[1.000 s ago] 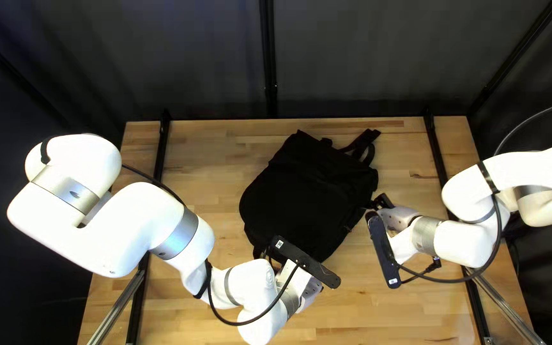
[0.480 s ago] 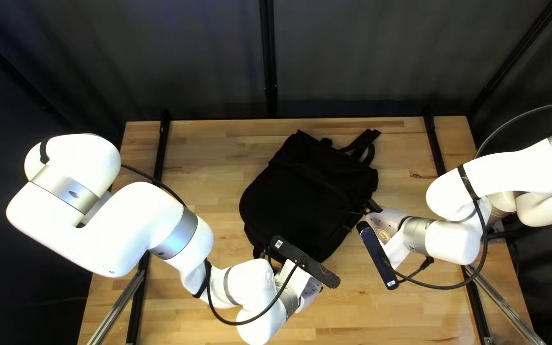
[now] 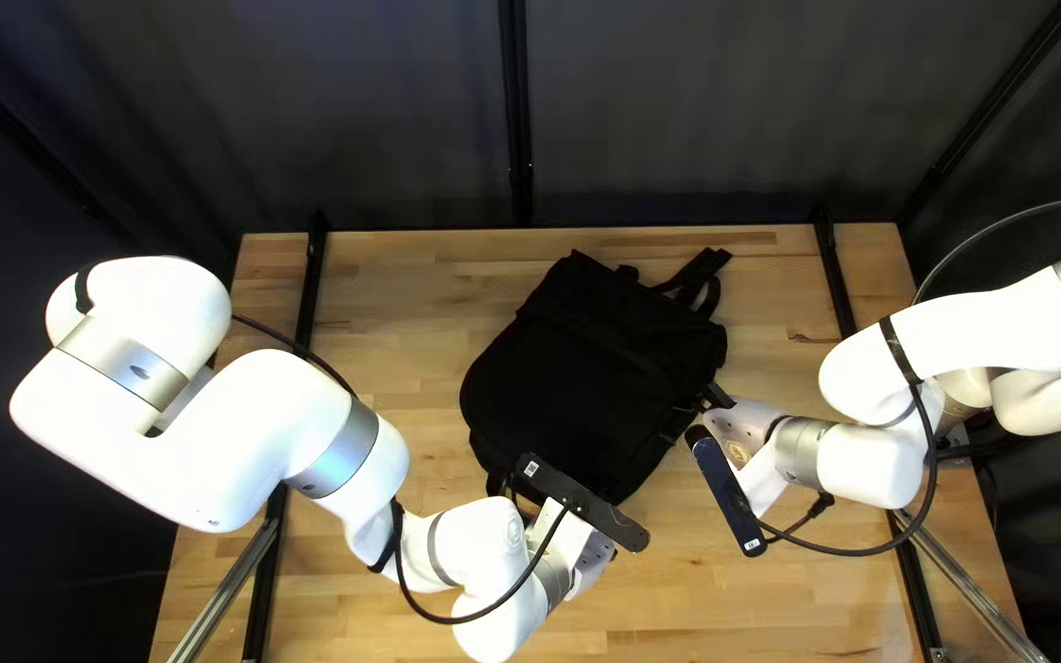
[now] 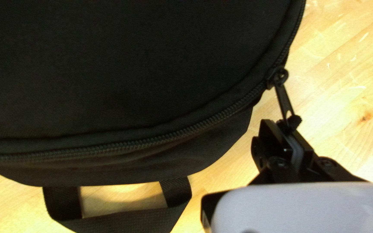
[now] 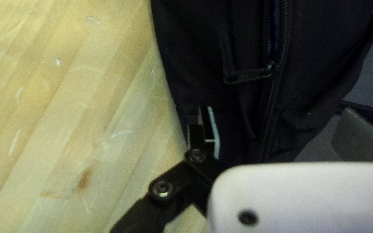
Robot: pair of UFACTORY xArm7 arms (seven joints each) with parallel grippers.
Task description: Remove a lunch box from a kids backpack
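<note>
The black backpack lies mid-worktop. The left end effector is closed, pinching a zipper pull at its near end — the right end effector, spread wide beside its right side, grips nothing.

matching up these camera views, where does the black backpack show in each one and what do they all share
Top left view: the black backpack lies around the middle of the picture.
Left wrist view: ahead of and beside the left tool, which is shut on a zipper pull.
Right wrist view: ahead of the open right tool and partly between its fingers.
Shared landmark: the wooden table.
</note>
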